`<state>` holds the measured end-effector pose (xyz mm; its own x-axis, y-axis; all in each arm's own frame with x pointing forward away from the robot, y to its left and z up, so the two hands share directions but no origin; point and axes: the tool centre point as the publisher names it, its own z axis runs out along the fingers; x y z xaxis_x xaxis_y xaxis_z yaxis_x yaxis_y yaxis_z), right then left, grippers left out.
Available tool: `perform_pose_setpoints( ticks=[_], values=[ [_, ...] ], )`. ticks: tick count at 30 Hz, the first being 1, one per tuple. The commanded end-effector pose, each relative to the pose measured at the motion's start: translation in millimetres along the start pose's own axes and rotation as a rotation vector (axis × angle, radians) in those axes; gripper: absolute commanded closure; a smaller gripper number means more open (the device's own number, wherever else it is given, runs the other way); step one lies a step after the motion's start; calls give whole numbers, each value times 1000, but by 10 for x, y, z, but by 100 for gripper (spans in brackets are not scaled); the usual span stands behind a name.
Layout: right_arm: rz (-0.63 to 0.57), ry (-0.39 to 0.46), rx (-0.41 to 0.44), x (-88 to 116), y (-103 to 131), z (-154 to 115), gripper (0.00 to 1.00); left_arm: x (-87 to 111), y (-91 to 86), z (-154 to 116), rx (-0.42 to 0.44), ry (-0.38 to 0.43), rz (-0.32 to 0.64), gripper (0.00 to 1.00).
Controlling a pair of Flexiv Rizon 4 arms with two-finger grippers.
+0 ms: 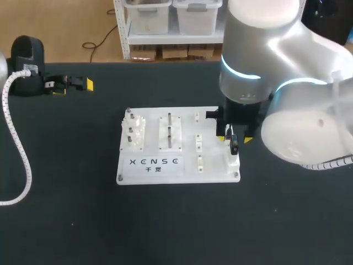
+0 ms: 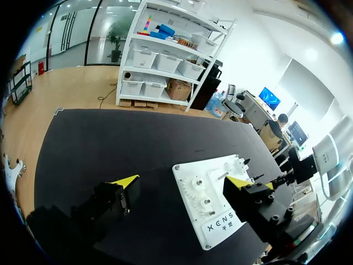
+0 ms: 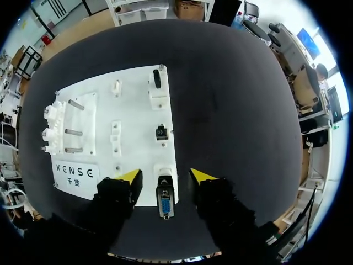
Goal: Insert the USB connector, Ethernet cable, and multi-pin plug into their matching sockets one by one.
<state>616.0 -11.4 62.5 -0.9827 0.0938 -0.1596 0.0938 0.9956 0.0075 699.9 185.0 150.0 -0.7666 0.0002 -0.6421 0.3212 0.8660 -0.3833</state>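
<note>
Right gripper (image 3: 165, 175) stands open astride the plug (image 3: 164, 203), touching neither side, at the board's (image 1: 165, 168) right edge, mid-frame in the head view; closing off-centre could tilt the plug and jam it in its socket (image 3: 165, 170).

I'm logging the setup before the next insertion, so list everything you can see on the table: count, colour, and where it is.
Table: one, black, under everything.
Board: one, white, mid-table.
Gear fixture: one, white, at the board's left end in the head view.
Peg block: one, white with metal pegs, beside the gear fixture.
Small fittings: three, white, in a row right of the peg block.
Multi-pin plug: one, dark with a metal shell, at the board's right edge.
Other sockets: two, white, each with a black plug in it, along that same edge.
Left gripper: black, yellow tips, open, far left, off the board.
Right gripper: black, yellow tips, open, straddling the plug without touching it.
</note>
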Motion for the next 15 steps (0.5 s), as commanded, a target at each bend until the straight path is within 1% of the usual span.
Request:
perform_pose_setpoints(
  ticks=[1,7,8,9,10,11,15],
  values=[
    [11,-29,-4,12,-70,-135,0,0,0,0,0,0,0,0],
    [39,-63,11,-114,-114,-244,0,0,0,0,0,0,0,0],
    [47,-67,22,-137,-117,-257,0,0,0,0,0,0,0,0],
    [52,-66,52,-165,-119,-262,0,0,0,0,0,0,0,0],
    [62,-51,67,-196,-120,-264,0,0,0,0,0,0,0,0],
    [52,-35,120,-227,-121,-273,0,0,0,0,0,0,0,0],
    [52,-35,120,-227,-121,-273,0,0,0,0,0,0,0,0]
  ],
)
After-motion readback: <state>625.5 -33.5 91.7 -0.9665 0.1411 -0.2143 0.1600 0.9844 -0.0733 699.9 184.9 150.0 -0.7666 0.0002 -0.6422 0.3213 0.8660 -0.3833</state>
